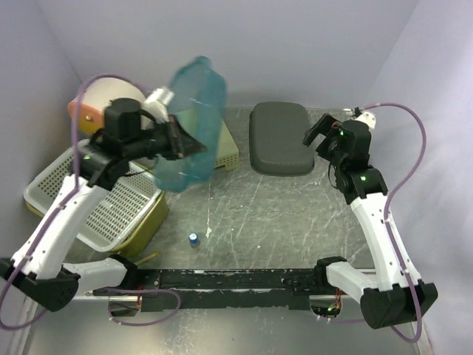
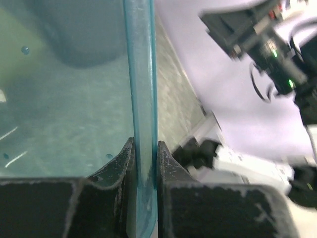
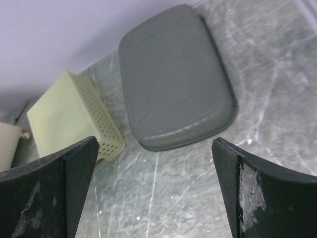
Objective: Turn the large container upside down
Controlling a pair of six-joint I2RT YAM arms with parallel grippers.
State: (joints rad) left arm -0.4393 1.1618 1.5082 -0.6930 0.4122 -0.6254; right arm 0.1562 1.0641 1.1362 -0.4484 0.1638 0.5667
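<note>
Nearest the arm bases a small blue-topped object (image 1: 194,239) stands on the tabletop (image 1: 281,214), and to the left sits a white perforated basket (image 1: 55,194); the landing spot should avoid both. Above them the left gripper (image 2: 146,148) is pinched tight on the thin wall of the large teal container (image 1: 196,111), which hangs tilted in the air over the left-centre of the tabletop, touching nothing else. With only a narrow edge between the fingers (image 2: 119,163), I judge the wrist roll should be slow and even, so the container's weight does not lever it out of the pinch. The mouth should face fully down before it is lowered onto bare tabletop. Farther back, the right gripper (image 3: 154,144) hovers spread wide and empty just right of the grey lid (image 3: 173,74), across it from a pale yellow perforated box (image 3: 74,119); it is best left clear of the swing.
</note>
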